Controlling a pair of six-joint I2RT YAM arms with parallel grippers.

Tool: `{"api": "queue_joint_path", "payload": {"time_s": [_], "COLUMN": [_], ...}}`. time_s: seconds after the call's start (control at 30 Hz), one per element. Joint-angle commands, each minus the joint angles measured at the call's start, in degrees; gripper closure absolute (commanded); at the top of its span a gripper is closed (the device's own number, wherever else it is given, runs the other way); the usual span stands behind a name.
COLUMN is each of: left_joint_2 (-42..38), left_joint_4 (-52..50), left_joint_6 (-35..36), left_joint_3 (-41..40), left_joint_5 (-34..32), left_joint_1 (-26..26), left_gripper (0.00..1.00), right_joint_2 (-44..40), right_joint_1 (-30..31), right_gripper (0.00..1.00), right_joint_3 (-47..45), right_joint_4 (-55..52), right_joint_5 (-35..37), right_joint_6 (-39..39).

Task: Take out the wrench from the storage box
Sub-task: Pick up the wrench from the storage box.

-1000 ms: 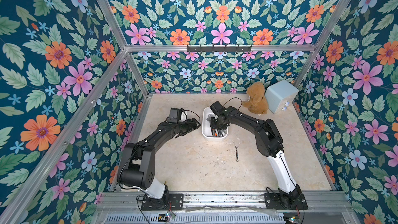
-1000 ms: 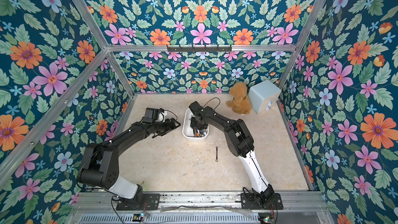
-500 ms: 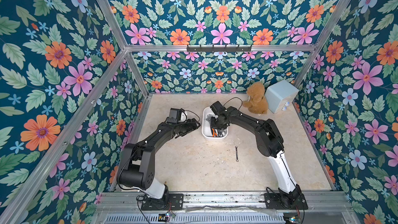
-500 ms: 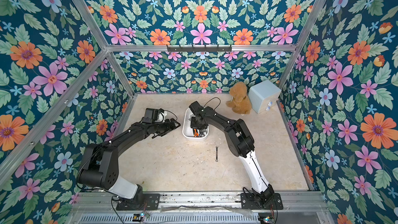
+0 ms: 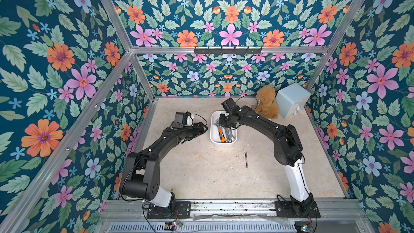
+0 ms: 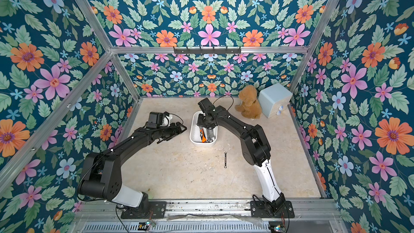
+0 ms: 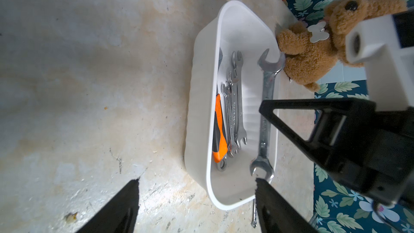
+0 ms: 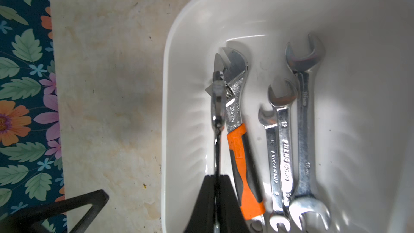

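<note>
— As the right gripper [image 8: 216, 182] clamps tight on a double-ended wrench [image 8: 216, 113], why edge-up?
— Pinched by its shank, it hangs over the storage box [image 5: 224, 143], above the orange-handled adjustable wrench [image 8: 243, 153], already lifted off the box floor. The left gripper [image 7: 196, 182] waits beside the box, jaws spread and empty.
— Different from a second ago?
— The jaws have finished closing and the right wrist has risen clearly. The box hasn't moved.
</note>
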Motion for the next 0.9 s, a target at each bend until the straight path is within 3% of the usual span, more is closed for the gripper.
{"api": "queue_joint_path", "payload": {"time_s": [0.0,0.13,0.5,0.67,0.87], "left_joint_2": [-0.65,-1.16,-0.84,0.35,1.37], "left_joint_4": [0.88,1.54,2.63,2.71,2.71], "left_joint_6": [0.13,-0.45,-2.67,-3.48,-3.83], "left_joint_3": [-0.19,-0.37,1.37,2.44,3.15], "left_joint_5": [-0.83,-0.77,-1.2,-1.72,-2.17], "left_joint_1": [-0.01,-0.15,-2.71,-3.87,-4.06], "left_gripper": [0.16,0.16,0.16,0.16,0.16], "right_joint_2": [-3.4,-10.95,-36.82,-40.91,-39.99], "right_joint_1": [-0.01,-0.47,-2.85,-4.02,-4.42], "right_gripper": [1.0,1.0,1.0,1.0,1.0], "right_joint_3": [-1.12,-9.06,-44.49,-54.68,-60.98], "right_joint_4": [0.29,1.78,6.18,8.97,13.51], "right_joint_5": [0.71,0.88,2.77,0.64,-1.56], "right_joint_6": [-1.51,-2.95,-3.78,-3.37,-2.16]}}
